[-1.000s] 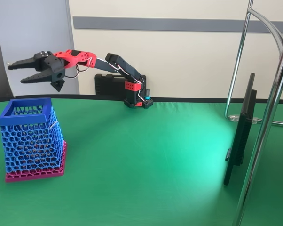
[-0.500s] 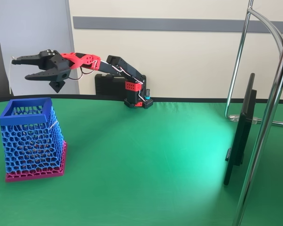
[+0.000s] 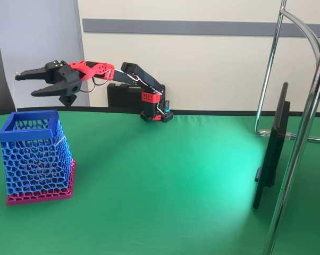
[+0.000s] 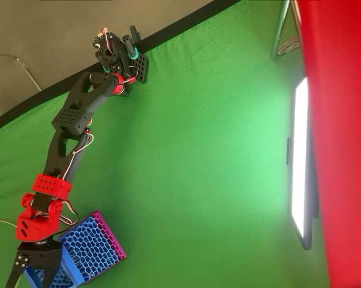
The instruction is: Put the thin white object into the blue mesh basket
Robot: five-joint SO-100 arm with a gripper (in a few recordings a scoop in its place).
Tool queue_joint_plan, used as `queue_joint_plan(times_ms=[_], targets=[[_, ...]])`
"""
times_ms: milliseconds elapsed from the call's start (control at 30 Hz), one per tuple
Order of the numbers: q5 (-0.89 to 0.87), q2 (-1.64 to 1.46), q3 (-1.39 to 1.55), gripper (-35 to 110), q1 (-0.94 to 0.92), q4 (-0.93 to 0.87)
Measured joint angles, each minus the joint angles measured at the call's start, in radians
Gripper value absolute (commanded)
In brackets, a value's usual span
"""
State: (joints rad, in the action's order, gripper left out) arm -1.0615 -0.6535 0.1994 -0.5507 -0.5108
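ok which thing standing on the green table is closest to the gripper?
The blue mesh basket, just below the open gripper at the left of the fixed view. The black monitor stands far off at the right.

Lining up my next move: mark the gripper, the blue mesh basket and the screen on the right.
gripper (image 3: 25,84), fixed view, between its fingertips.
blue mesh basket (image 3: 36,159), fixed view, front lattice wall.
screen (image 3: 272,146), fixed view, dark back edge.

Blue mesh basket (image 3: 35,157) upright on green cloth, magenta base; white stick resting against its right wall.
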Motion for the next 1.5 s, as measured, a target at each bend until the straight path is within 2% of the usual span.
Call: queue_joint_plan(times_ms=[600, 867, 1100, 1267, 1500], targets=[[-0.008, 0.020, -0.028, 32, 0.153, -0.011], [0.005, 0.003, 0.009, 31, 0.104, 0.026], [0.123, -0.187, 0.094, 25, 0.040, 0.091], [0.216, -0.402, 0.281, 16, 0.037, 0.155], [0.314, -0.675, 0.497, 12, 0.037, 0.170]])
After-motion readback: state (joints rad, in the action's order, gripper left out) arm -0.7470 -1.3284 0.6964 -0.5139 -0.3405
